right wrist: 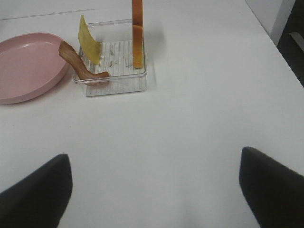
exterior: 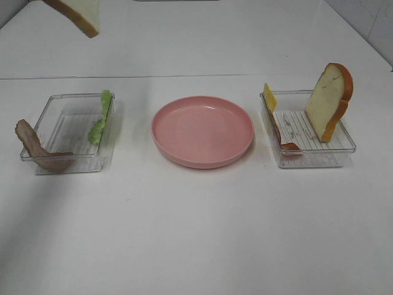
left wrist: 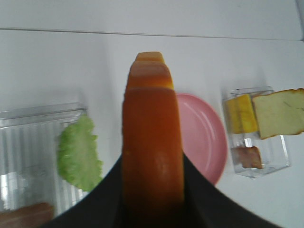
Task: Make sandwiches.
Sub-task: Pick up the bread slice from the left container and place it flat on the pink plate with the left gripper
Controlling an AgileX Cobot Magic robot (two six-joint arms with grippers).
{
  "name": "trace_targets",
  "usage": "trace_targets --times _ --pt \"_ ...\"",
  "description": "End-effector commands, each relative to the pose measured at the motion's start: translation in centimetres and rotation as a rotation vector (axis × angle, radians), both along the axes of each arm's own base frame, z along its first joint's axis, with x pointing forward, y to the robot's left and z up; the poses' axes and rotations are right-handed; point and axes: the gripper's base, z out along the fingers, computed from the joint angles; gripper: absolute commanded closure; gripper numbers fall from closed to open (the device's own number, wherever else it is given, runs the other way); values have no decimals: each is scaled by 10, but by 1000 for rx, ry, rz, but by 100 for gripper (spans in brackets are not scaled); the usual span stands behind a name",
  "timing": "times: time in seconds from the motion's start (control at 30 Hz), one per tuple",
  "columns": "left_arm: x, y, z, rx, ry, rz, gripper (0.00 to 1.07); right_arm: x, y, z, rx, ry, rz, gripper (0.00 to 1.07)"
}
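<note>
My left pincer (left wrist: pixel 152 187): clamped on one bread slice (left wrist: pixel 151 118).
My right pincer (right wrist: pixel 152 192): wide open, empty.
Bread: two; second slice (exterior: pixel 329 101) stands in a tray (exterior: pixel 313 161).
Trays, bacon strips (exterior: pixel 37 147): two each.
Lettuce (exterior: pixel 101 117), cheese (exterior: pixel 269 96), plate (exterior: pixel 202 131): one each.

The raised bread slice (exterior: pixel 80 15) hung clamped in the left end effector (left wrist: pixel 152 199). The second bread slice (exterior: pixel 330 101) stood upright in the right tray (exterior: pixel 319 162) with yellow cheese (exterior: pixel 269 96) and bacon (exterior: pixel 286 141). Green lettuce (exterior: pixel 100 118) and another bacon strip (exterior: pixel 37 147) leaned in the left tray (exterior: pixel 69 97).
</note>
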Motion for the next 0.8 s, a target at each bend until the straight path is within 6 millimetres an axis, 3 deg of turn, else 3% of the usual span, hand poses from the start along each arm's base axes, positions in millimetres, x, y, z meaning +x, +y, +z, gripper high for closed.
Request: trace_targets --times 0.03,0.07,0.1,0.13,0.17,0.2,0.27,0.3,0.33,0.37,0.4,0.43,0.47,0.5,0.53,0.63,0.8 --pt "10 -38 -21 -74 21 -89 107 -3 0 0 -5 -38 1 18" --pt "10 -38 -21 -74 21 -89 107 -3 0 0 -5 -38 1 18" --pt "17 -58 -40 -77 40 -112 107 -3 0 0 -5 -38 1 18" --pt "17 -58 -40 -77 40 -112 107 -3 0 0 -5 -38 1 18" --pt "21 -69 -52 -73 54 -124 107 -3 0 0 -5 -38 1 18" --pt "28 -84 -77 -70 103 -136 107 -3 0 0 -5 -38 1 18" --pt "30 -91 -88 -71 128 -137 107 -3 0 0 -5 -38 1 18" --pt "35 -105 -115 -73 185 -135 107 -3 0 0 -5 -38 1 18" --pt "35 -105 -115 -73 185 -135 107 -3 0 0 -5 -38 1 18" --pt "37 -120 -138 -78 220 -146 107 -3 0 0 -5 -38 1 18" --pt "37 -120 -138 -78 220 -146 107 -3 0 0 -5 -38 1 18" --pt "38 -134 -161 -86 252 -159 107 -3 0 0 -5 -38 1 18" --pt "39 -142 -172 -86 260 -165 107 -3 0 0 -5 -38 1 18" --pt "39 -142 -172 -86 260 -165 107 -3 0 0 -5 -38 1 18" --pt "38 -155 -188 -86 266 -169 107 -3 0 0 -5 -38 1 18" --pt "37 -173 -207 -82 247 -165 107 -3 0 0 -5 -38 1 18" --pt "38 -186 -225 -82 229 -147 107 -3 0 0 -5 -38 1 18"
